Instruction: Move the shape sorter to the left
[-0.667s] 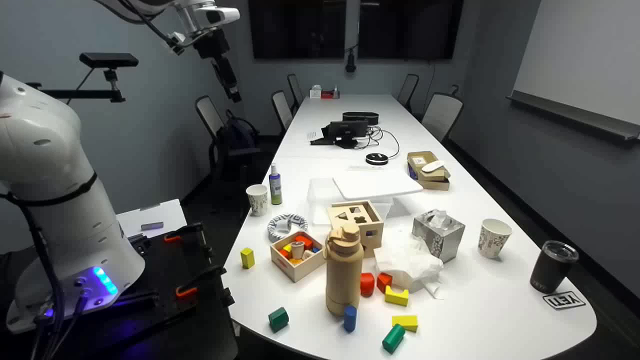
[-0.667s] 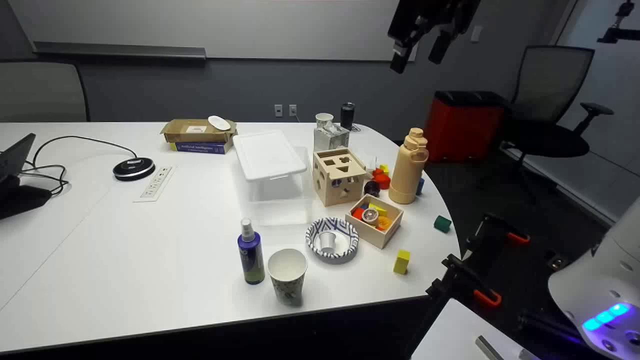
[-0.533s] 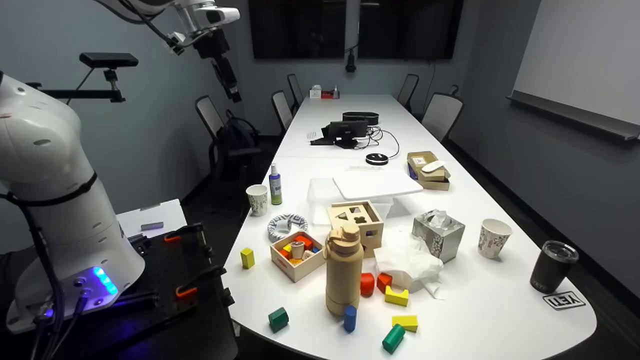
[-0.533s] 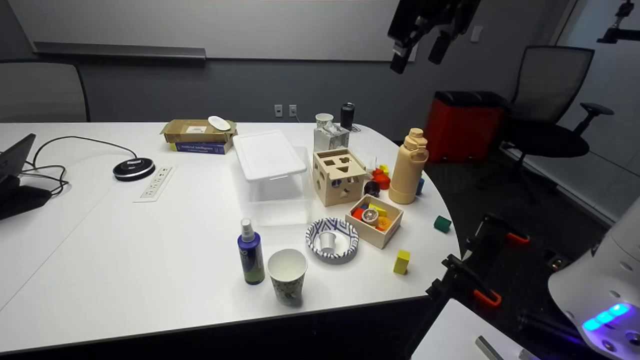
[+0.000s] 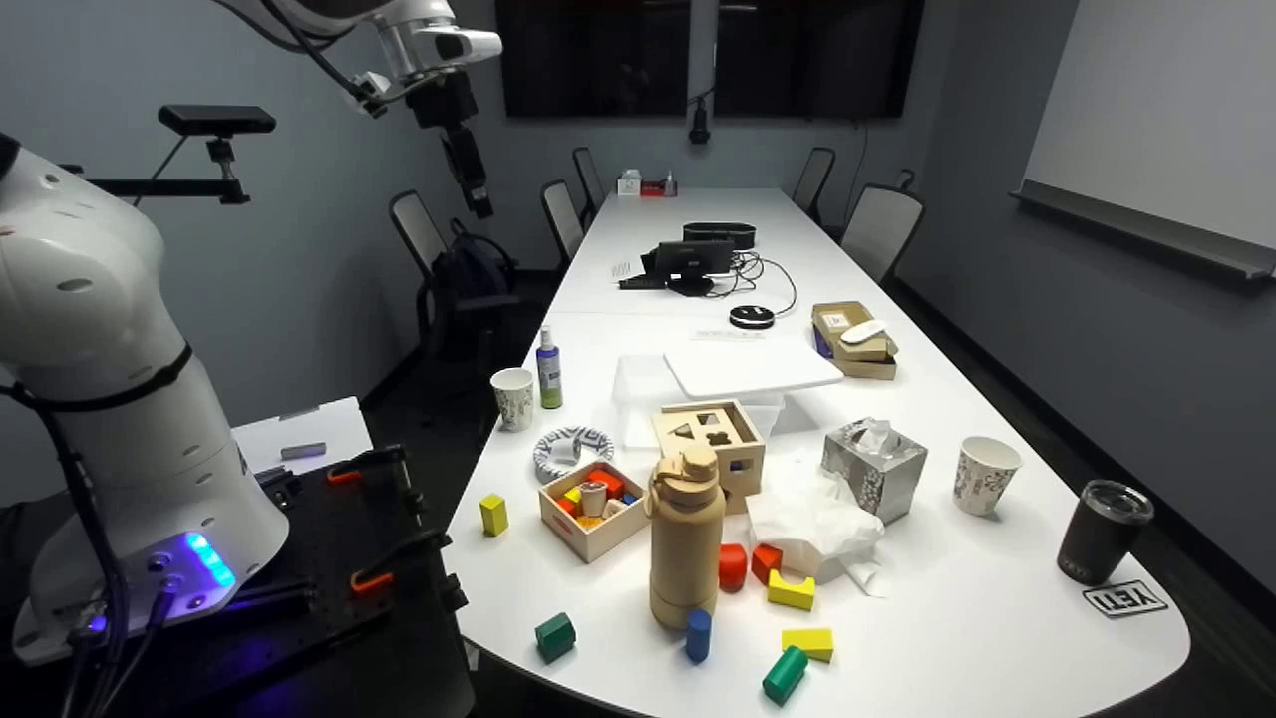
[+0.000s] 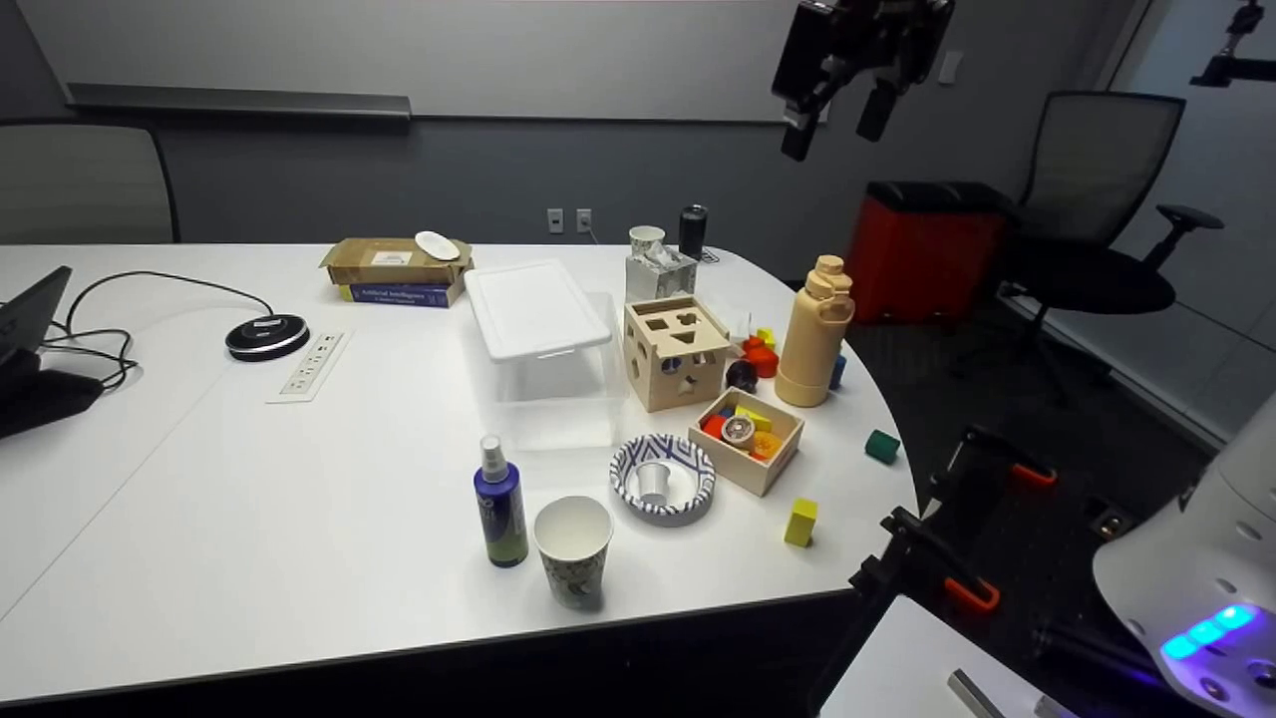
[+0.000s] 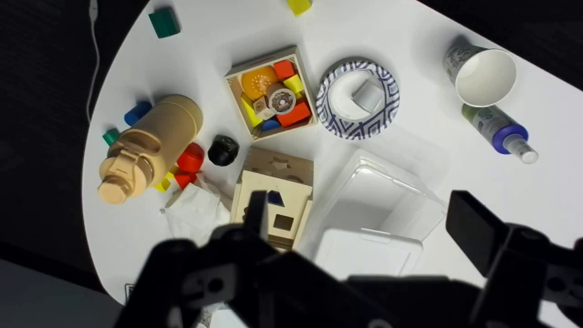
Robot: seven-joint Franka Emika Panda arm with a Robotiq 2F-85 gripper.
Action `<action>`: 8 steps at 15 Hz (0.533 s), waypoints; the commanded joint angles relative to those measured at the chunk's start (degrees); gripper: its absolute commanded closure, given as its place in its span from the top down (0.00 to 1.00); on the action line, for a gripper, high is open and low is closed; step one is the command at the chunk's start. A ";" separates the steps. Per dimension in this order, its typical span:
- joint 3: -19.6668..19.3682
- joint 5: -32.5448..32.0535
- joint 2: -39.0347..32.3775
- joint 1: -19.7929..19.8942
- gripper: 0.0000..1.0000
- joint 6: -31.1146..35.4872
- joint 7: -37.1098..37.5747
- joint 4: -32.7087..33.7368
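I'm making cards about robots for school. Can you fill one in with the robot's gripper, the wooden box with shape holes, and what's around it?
Gripper: open, up above the table, holding nothing
Shape sorter: light-wood cube with holes, on the table
Beside it: clear plastic bin, wooden tray of blocks
Bowl: blue-and-white pattern, small cup inside
Bottle: tan, standing upright

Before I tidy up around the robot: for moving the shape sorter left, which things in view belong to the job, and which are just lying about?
For the job:
shape sorter
end effector, open

Just lying about:
tan bottle
wooden tray of blocks
loose blocks
patterned bowl
spray bottle
clear bin
tissue box
black tumbler
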State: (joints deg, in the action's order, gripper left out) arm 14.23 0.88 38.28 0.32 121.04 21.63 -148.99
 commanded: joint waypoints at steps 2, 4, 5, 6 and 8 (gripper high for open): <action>-3.44 -3.13 -14.19 4.38 1.00 -2.84 0.63 7.75; -5.55 -3.83 -20.49 5.09 1.00 -2.64 -0.23 10.65; -6.81 -3.98 -23.84 5.14 1.00 -3.22 -1.29 12.41; -7.88 -4.50 -27.05 5.06 1.00 -3.84 -2.21 14.10; -10.14 -4.53 -32.89 4.57 1.00 -4.98 -5.62 17.42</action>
State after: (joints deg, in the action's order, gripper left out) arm 6.46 -2.40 14.53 5.40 119.81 19.06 -138.49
